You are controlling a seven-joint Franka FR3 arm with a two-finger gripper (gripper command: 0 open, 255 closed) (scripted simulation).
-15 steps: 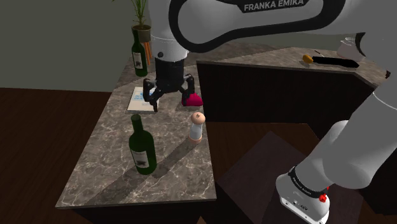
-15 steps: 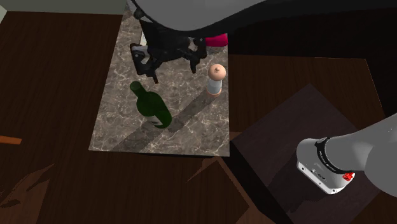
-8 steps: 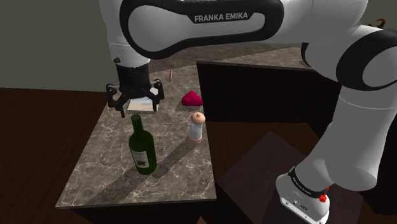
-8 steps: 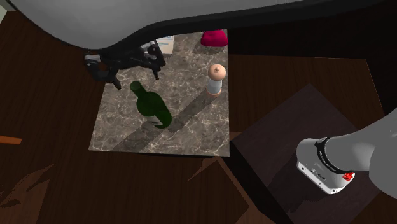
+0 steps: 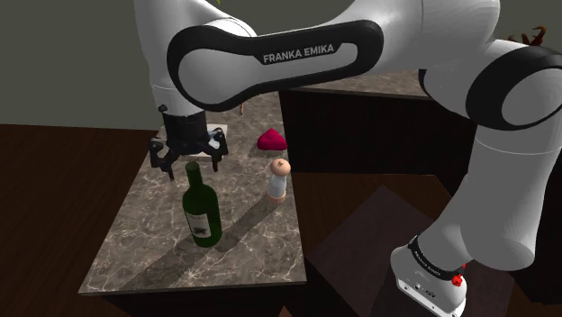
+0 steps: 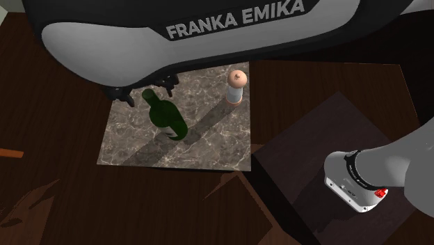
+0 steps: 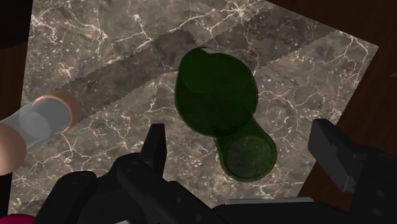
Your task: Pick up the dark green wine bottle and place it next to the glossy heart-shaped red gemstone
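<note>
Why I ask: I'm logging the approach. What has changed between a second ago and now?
The open claw moved from near the red heart-shaped gemstone toward the shoulder view's left and down. It now straddles the top of the dark green wine bottle without touching it. Nothing was gripped. Bottle, gemstone, pepper mill and marble table stayed put.

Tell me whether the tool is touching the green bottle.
Apart. Wrist view: the open tool flanks the green bottle, with marble tabletop visible between it and each finger.
</note>
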